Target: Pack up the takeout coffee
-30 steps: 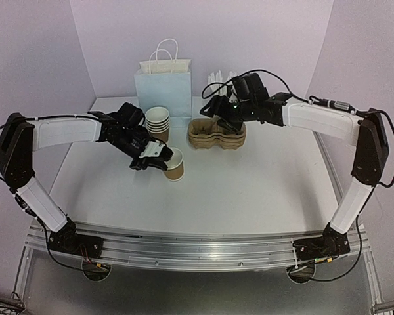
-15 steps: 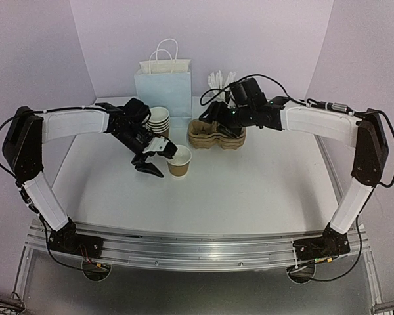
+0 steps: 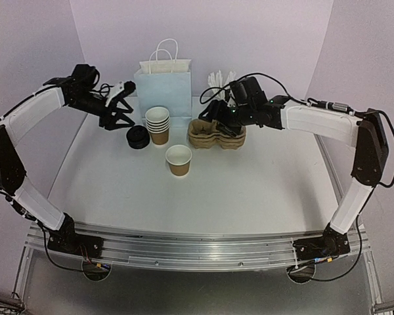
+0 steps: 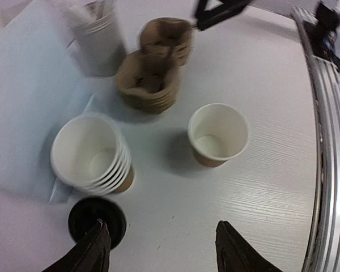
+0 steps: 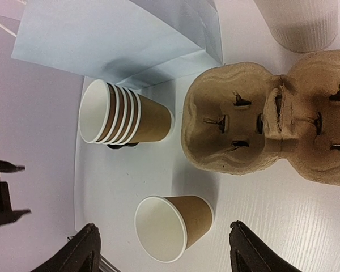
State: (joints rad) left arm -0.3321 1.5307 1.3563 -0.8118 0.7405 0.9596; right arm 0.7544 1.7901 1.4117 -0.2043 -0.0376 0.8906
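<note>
The takeout coffee cup (image 3: 178, 159) is a small brown paper cup, white inside, standing upright and open-topped on the white table; no gripper touches it. It shows in the left wrist view (image 4: 218, 135) and the right wrist view (image 5: 170, 226). My left gripper (image 3: 121, 105) hangs open at the back left, above and to the left of a pile of black lids (image 3: 138, 138); its fingers (image 4: 96, 249) are empty. My right gripper (image 3: 213, 110) hovers open over the pulp carrier (image 3: 217, 133), holding nothing.
A nested stack of brown cups (image 3: 157, 123) stands between the lids and the carrier. A pale blue paper bag (image 3: 163, 88) stands upright at the back. A white ribbed cup of cutlery stands behind the carrier. The metal rail (image 3: 197, 243) runs along the near edge.
My left gripper let go of the cup, opened, then rose and swung back left to above the lids. The cup now stands alone. The right arm has barely moved.
</note>
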